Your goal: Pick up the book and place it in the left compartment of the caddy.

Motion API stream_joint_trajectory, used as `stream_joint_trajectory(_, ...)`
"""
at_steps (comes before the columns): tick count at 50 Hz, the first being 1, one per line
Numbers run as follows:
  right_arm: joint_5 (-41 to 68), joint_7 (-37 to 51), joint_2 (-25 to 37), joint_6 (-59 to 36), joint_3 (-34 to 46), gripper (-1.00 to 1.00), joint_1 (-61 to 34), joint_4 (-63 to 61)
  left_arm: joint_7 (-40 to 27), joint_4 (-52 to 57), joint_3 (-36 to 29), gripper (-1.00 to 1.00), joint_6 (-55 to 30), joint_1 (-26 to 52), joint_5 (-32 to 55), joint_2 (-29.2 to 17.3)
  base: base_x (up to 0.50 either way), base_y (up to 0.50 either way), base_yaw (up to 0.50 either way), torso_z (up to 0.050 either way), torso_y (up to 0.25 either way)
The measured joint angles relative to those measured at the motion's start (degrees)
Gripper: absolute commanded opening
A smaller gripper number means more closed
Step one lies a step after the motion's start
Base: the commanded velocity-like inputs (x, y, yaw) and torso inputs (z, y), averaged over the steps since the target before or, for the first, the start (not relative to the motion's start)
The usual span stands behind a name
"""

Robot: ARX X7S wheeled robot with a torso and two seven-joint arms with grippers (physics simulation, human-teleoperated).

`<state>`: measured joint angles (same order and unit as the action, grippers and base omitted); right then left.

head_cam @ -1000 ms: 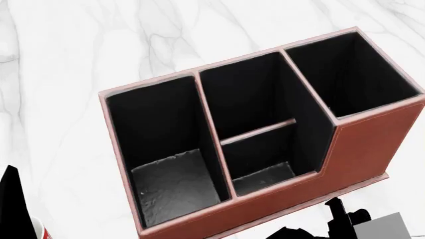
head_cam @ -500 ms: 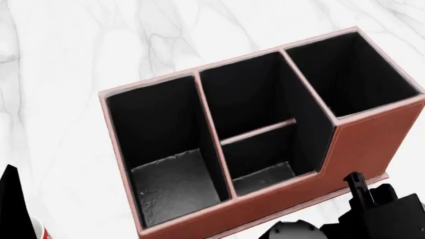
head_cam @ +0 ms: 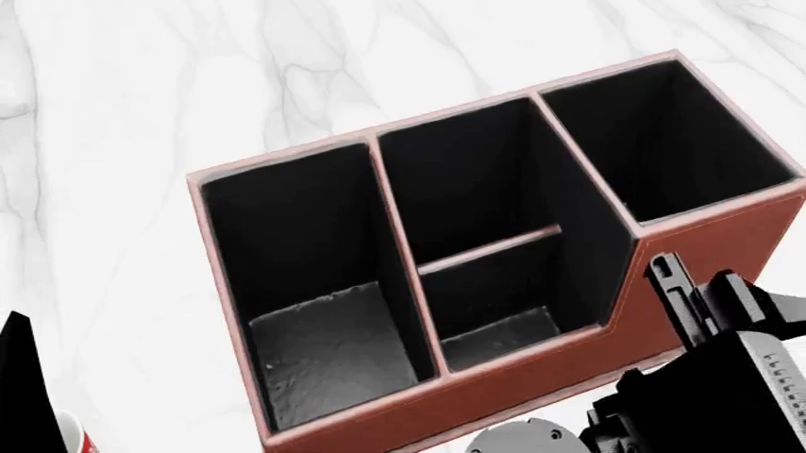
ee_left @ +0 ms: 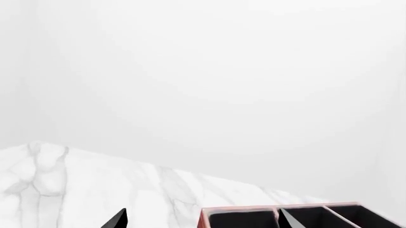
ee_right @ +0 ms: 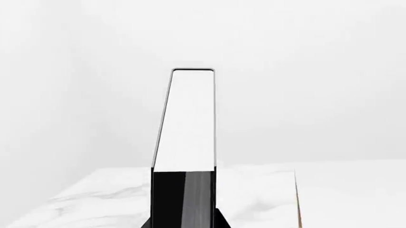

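The reddish-brown caddy (head_cam: 705,236) stands in the middle of the head view. Its long left compartment (head_cam: 330,354) is empty and shows a grey floor. My right gripper (ee_right: 184,224) is shut on the book (ee_right: 187,123), which stands upright between the jaws with its white page edges toward the camera. In the head view the right arm (head_cam: 718,377) is at the lower right, in front of the caddy's raised end; I cannot make out the book there. My left gripper (ee_left: 203,222) is open and empty, its fingertips (ee_left: 117,221) wide apart, with the caddy's rim (ee_left: 204,216) just beyond.
The caddy stands on a white marble table (head_cam: 126,94). A red-and-white mug (head_cam: 78,439) shows at the lower left corner of the head view, beside a black left finger (head_cam: 19,377). Two small divided bays (head_cam: 492,283) and a tall square bay (head_cam: 655,142) lie right of the left compartment.
The right arm has come up in the head view and now overlaps the caddy's front wall at its raised end. The left arm and the caddy have not moved.
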<state>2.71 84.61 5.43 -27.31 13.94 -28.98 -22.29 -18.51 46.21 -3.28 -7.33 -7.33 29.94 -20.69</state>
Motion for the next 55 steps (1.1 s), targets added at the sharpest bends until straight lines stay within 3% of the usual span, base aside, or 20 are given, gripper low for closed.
stream_joint_trajectory(25,-4.84,-6.6,4.58,-2.14,9.07,-1.0,-2.29,-4.77,-0.42,-0.05,-0.53,1.0,0.39,-0.03,-0.05,-0.45,0.0,0.0,0.0,0.0,0.001)
stream_joint_trajectory(55,4.68,-19.29,7.63,2.67,13.05,-1.0,-3.76,-5.36,-0.78,-0.37,-0.96,1.0,0.98,0.12,0.06,-0.98,0.0,0.0,0.0,0.001,0.001)
